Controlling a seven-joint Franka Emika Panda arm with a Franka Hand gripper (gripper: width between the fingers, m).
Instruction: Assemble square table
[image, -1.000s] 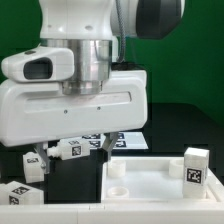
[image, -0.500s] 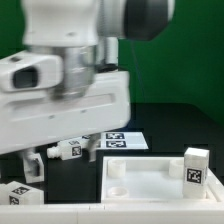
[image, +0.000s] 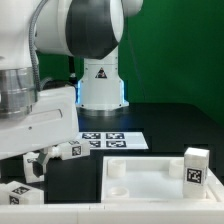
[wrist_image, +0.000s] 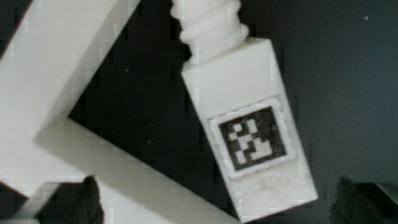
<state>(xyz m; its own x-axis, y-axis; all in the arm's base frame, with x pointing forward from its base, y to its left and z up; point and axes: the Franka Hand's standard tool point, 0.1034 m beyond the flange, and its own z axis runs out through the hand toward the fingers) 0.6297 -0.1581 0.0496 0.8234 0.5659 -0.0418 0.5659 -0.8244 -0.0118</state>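
Observation:
The square table slab (image: 150, 178) lies flat at the exterior view's lower right, raised rim and round corner sockets up. One tagged white leg (image: 197, 166) stands on its right edge. Other legs lie on the black table at the left (image: 68, 150) (image: 15, 192). My gripper (image: 35, 165) hangs low over them. In the wrist view a white leg (wrist_image: 249, 125) with a tag and a threaded end lies slanted, its plain end between my fingertips. The gripper (wrist_image: 222, 205) is open, and both dark fingertips (wrist_image: 71, 200) stand apart from the leg.
The marker board (image: 110, 140) lies flat behind the slab, in front of the arm's base (image: 100, 85). A white border strip (image: 60, 214) runs along the front of the table. It also shows beside the leg in the wrist view (wrist_image: 45, 110).
My hand has swung toward the exterior view's left and slightly down, uncovering the arm's base and the marker board. The slab and the standing leg have not moved.

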